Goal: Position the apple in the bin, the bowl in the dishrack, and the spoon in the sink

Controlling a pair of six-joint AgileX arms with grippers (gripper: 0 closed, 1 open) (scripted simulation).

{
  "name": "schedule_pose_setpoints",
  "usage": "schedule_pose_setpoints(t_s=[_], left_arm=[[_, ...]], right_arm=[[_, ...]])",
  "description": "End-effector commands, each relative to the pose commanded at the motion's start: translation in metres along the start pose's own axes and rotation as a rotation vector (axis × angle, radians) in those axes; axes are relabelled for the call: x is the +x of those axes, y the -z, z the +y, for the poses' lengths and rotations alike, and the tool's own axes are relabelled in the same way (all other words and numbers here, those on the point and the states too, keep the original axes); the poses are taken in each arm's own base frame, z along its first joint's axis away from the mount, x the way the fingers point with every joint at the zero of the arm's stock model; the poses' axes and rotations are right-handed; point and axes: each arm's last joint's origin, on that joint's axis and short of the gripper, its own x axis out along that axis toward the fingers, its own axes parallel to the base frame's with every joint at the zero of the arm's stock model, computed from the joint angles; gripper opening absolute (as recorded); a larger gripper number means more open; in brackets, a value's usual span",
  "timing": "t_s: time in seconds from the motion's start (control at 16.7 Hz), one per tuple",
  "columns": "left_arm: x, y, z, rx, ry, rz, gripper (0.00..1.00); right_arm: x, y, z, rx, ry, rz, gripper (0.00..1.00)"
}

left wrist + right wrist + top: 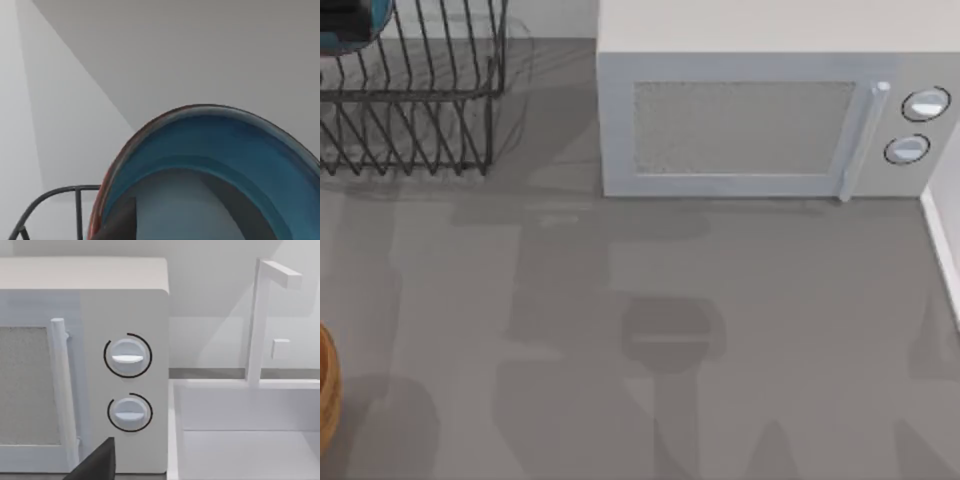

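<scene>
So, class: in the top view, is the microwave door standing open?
No. The microwave door lies flush with its front, the handle upright beside the two dials.

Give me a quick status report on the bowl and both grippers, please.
Bowl at the dishrack's far left corner, close before the left wrist camera. Bin at table's left edge. Microwave shut, right wrist camera facing it and the sink.

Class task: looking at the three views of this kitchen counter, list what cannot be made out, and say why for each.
- Bowl: top view's corner cuts it off above the dishrack; whether it rests on the bars cannot be told.
- Bin: top view's left edge leaves just a curved rim; contents hidden.
- Sink: right wrist view's edge crops the basin floor.
- Left gripper's grip: bowl blocks the left wrist view.
</scene>
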Motion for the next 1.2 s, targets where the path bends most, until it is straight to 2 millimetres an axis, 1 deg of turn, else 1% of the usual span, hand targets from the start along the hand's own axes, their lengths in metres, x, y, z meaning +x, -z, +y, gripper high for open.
schedule_pose_setpoints(t_s=[0.42, 0.54, 0.6, 0.66, 0.72, 0.84, 0.96, 1.02, 1.2], left_arm=[[0.0, 0.0, 0.001, 0.0, -0.002, -0.001, 1.0], [-0.007, 0.0, -0.005, 0.0, 0.019, 0.023, 1.0], [-0.014, 0.0, -0.008, 0.0, 0.028, 0.045, 1.0], [-0.024, -0.001, -0.01, 0.002, 0.031, 0.06, 1.0], [-0.033, -0.009, -0.011, 0.006, 0.029, 0.054, 1.0], [-0.058, -0.031, -0.013, 0.019, 0.022, 0.008, 1.0], [-0.089, -0.056, -0.018, 0.027, 0.023, -0.06, 1.0], [-0.106, -0.062, -0.019, 0.026, 0.022, -0.075, 1.0], [-0.149, -0.058, -0.021, 0.012, -0.001, -0.057, 1.0]], right_arm=[[0.0, 0.0, 0.0, 0.0, 0.0, 0.0, 1.0], [0.0, 0.0, 0.0, 0.0, 0.0, 0.0, 1.0], [0.0, 0.0, 0.0, 0.0, 0.0, 0.0, 1.0], [0.0, 0.0, 0.0, 0.0, 0.0, 0.0, 1.0], [0.0, 0.0, 0.0, 0.0, 0.0, 0.0, 1.0], [0.0, 0.0, 0.0, 0.0, 0.0, 0.0, 1.0], [0.0, 0.0, 0.0, 0.0, 0.0, 0.0, 1.0], [0.0, 0.0, 0.0, 0.0, 0.0, 0.0, 1.0], [0.0, 0.0, 0.0, 0.0, 0.0, 0.0, 1.0]])
